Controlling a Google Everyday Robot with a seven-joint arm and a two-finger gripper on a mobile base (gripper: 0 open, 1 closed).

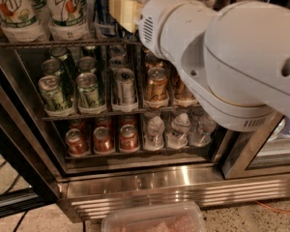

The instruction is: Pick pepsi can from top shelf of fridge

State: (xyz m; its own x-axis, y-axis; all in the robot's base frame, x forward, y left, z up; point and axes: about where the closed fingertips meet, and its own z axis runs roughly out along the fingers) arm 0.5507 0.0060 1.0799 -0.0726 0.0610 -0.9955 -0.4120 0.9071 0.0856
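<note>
The claw [122,11], whose state I cannot tell, is hovering beside the pepsi can [103,12] on the top shelf [43,43].

Warm, dim light fills the fridge [38,144]; its racks sit in brownish shadow, darkest along the left frame. The stainless base [183,180] catches a pale streak of glare. The arm [241,57] is lit from above (its underside falls grey), and the hand [122,11], up at the top shelf [48,43], glows cream
</note>
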